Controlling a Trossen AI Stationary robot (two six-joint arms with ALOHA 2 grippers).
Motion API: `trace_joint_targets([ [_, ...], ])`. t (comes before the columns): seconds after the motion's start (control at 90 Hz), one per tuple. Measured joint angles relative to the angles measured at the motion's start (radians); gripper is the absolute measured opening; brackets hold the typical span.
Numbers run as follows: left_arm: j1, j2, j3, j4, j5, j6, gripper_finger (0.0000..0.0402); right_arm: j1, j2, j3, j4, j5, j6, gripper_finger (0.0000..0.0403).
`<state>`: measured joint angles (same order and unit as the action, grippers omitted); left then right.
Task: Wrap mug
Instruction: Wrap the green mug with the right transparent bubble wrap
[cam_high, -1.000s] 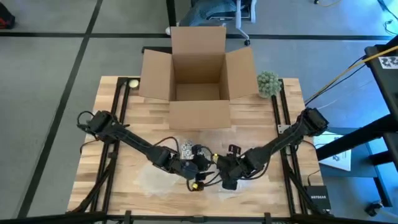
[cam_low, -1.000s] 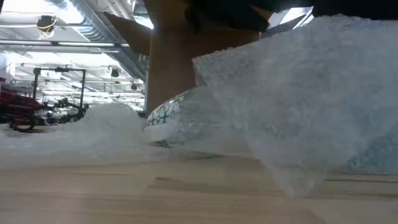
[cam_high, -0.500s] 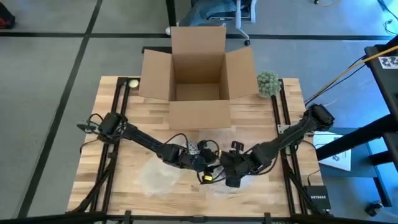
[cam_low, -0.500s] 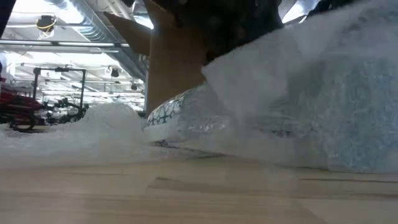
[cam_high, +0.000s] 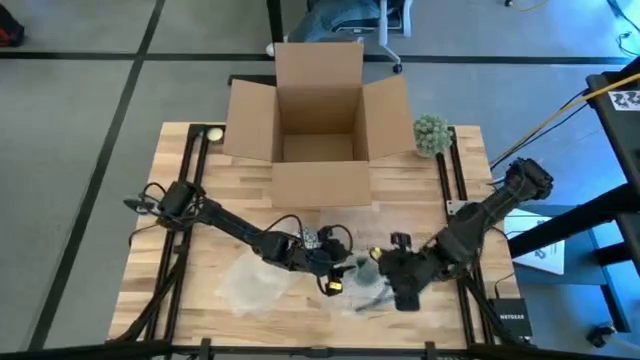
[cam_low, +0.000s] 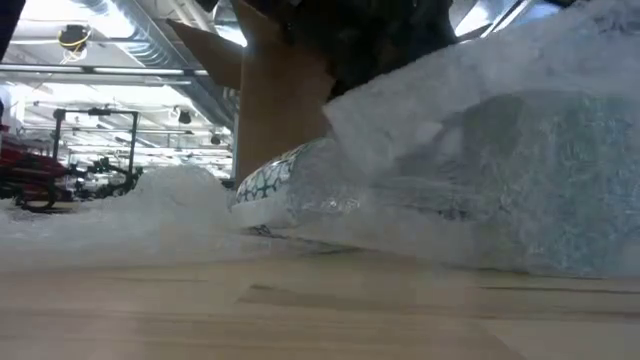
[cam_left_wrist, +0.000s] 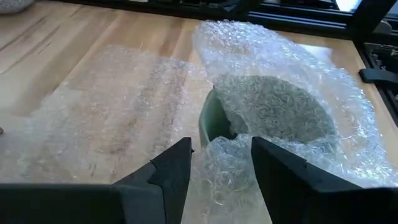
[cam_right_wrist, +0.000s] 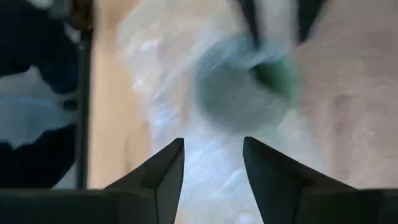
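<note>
Fingers (cam_left_wrist: 171, 168) of your left gripper (cam_left_wrist: 221, 163) are standing spread, with a fold of bubble wrap (cam_left_wrist: 292, 81) lying between them but not pinched; you are holding nothing there. Your right gripper (cam_right_wrist: 212, 163) is parted too, hovering just off the wrap. The mug (cam_left_wrist: 214, 115) is lying on its side near the table's (cam_high: 200, 215) front edge, between both grippers, its green rim showing and the wrap draped loosely over its mouth and body.

Judging by that, you are midway through folding: the sheet is covering the mug, yet a long flat tail is lying bare on the wood beside it. Next you need to pinch a loose edge and roll or tuck it under.

Behind, an open box (cam_high: 318, 110) is waiting. A small black device (cam_high: 509, 318) off the table's right front corner appears to read NETGEAR.
</note>
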<state>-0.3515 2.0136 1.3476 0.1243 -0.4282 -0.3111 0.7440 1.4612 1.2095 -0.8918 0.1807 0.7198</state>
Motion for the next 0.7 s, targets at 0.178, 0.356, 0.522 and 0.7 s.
trace_joint_targets([
  [0.178, 0.0, 0.0, 0.0, 0.0, 0.0, -0.006, 0.0153, 0.144, 0.003, -0.135, 0.151, 0.093, 0.146, 0.0152],
  [0.356, 0.002, 0.0, 0.0, 0.0, -0.001, -0.007, 0.0153, 0.2, 0.058, -0.3, 0.422, 0.21, 0.167, 0.0152],
  [0.522, 0.004, 0.0, 0.0, 0.0, -0.001, -0.013, 0.0153, 0.149, 0.101, -0.295, 0.44, 0.356, 0.119, 0.0152],
  [0.7, 0.004, 0.0, 0.0, 0.0, -0.001, -0.017, 0.0153, 0.061, 0.1, -0.174, 0.371, 0.339, -0.07, 0.0152],
])
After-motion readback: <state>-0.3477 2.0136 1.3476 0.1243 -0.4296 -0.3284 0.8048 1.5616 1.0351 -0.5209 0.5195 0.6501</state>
